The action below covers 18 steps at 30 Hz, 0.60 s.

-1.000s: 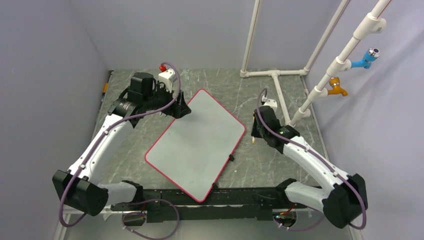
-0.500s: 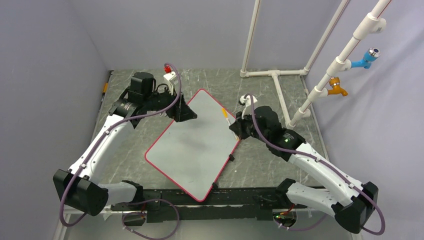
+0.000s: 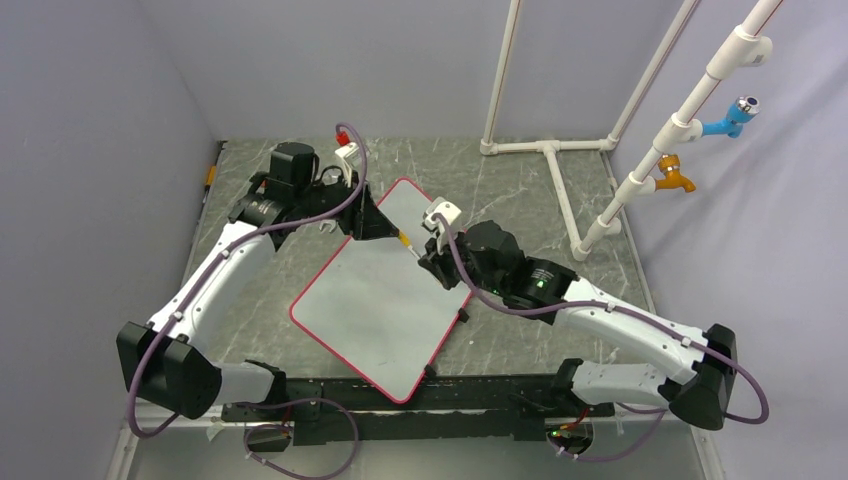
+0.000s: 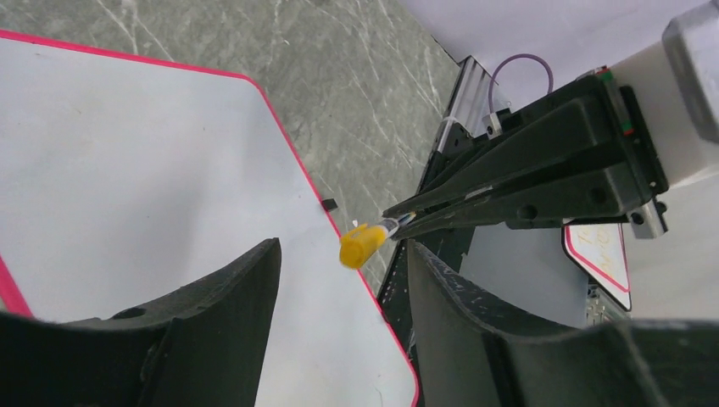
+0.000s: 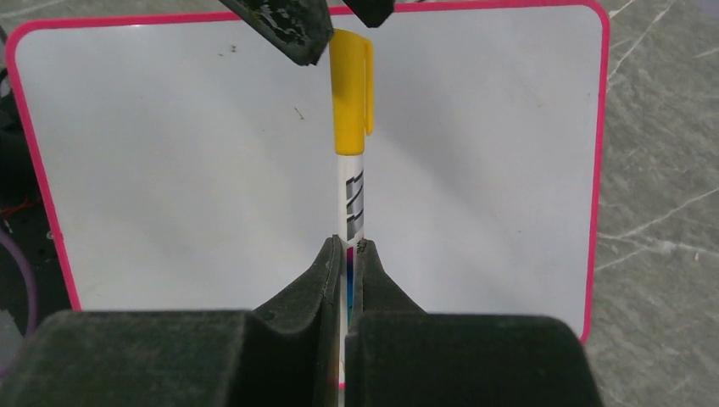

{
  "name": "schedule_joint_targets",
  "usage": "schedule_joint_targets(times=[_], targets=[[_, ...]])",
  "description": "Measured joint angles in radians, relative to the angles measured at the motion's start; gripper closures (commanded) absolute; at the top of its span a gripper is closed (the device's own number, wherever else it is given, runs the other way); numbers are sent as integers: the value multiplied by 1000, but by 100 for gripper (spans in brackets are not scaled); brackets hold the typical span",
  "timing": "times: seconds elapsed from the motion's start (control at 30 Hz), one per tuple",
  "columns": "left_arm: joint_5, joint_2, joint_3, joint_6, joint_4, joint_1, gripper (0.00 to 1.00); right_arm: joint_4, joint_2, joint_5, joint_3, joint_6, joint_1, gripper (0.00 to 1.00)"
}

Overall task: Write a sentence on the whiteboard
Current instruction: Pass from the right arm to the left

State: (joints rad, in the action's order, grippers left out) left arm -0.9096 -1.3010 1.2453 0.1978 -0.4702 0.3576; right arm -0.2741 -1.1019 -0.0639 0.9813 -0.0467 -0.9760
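Note:
The whiteboard (image 3: 385,300) lies slantwise on the table, its white face blank (image 5: 169,170); no sentence shows on it. My right gripper (image 3: 432,262) is shut on the white barrel of a marker (image 5: 352,191) and holds it over the board's far part. The marker's yellow cap (image 5: 351,93) points at my left gripper (image 3: 375,225). In the left wrist view the cap (image 4: 363,244) sits between the left fingers (image 4: 212,322) with a gap on each side. The left gripper (image 4: 343,254) is open and touches nothing.
A white pipe frame (image 3: 545,148) stands at the back right, with a blue tap (image 3: 735,115) and an orange tap (image 3: 675,178) on its slanted pipe. Small black clips (image 3: 463,316) sit on the board's right rim. Grey walls close in the left side and the back.
My right arm has swung left from the table's right side over the board, bringing the marker's cap between the left fingers. The left jaws have narrowed.

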Motion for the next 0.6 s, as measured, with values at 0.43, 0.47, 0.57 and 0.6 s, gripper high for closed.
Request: schedule_joint_targets(times=[0.43,0.47,0.57,0.6], targets=[[-29,-30,0,34,5,0,55,29,-40,-76,41,101,-41,100],[-34,-32,0,34,7,0,55,30,-43,-81,45,107,-42,100],[-48,-37,-3,42,20,0,54,38,-48,-89,47,117,-45,100],[-54,-38,-4,45,24,0,53,39,-50,-89,47,120,-46,100]])
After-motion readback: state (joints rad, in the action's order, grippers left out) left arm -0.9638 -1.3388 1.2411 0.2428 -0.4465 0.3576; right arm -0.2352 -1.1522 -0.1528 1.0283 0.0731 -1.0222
